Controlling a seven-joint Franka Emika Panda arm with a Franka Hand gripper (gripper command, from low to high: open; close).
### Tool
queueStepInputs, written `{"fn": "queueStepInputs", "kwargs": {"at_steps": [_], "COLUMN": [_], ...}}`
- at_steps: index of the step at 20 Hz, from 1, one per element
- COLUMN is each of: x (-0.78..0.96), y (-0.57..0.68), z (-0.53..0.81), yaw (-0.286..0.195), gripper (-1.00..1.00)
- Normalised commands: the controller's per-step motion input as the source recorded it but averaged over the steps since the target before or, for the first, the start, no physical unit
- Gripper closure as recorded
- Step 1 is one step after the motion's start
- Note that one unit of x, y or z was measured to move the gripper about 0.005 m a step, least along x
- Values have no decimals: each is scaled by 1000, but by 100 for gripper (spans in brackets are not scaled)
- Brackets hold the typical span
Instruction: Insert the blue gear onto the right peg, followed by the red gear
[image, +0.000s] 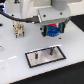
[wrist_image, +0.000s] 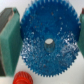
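My gripper (image: 52, 30) is shut on the blue gear (image: 51, 32) and holds it above the white table, behind the grey plate (image: 46, 57). In the wrist view the gripper (wrist_image: 45, 44) has its green pads (wrist_image: 9, 42) on either side of the large blue gear (wrist_image: 40, 27), whose centre hole shows pale grey. The red gear (wrist_image: 21, 78) lies on the table just beside it and also shows in the exterior view (image: 63, 30). The right peg (image: 51, 50) stands on the plate, in front of and below the gripper. The plate's other pin (image: 38, 54) stands toward the exterior view's left.
A beige and dark fixture (image: 19, 29) stands on the table at the exterior view's left, with a black cable (image: 20, 17) running above it to the arm. The table's front edge runs along the bottom of the exterior view.
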Motion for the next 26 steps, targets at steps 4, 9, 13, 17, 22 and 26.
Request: {"fn": "queueStepInputs", "kwargs": {"at_steps": [4,9,13,17,22,26], "x": [771,784,814,646,273,46], "y": [-150,-189,-157,-73,-54,-77], "z": [360,191,91,5,-94,-34], "yaw": [0,0,0,0,0,0], "gripper": [100,100,100,100,100,100]}}
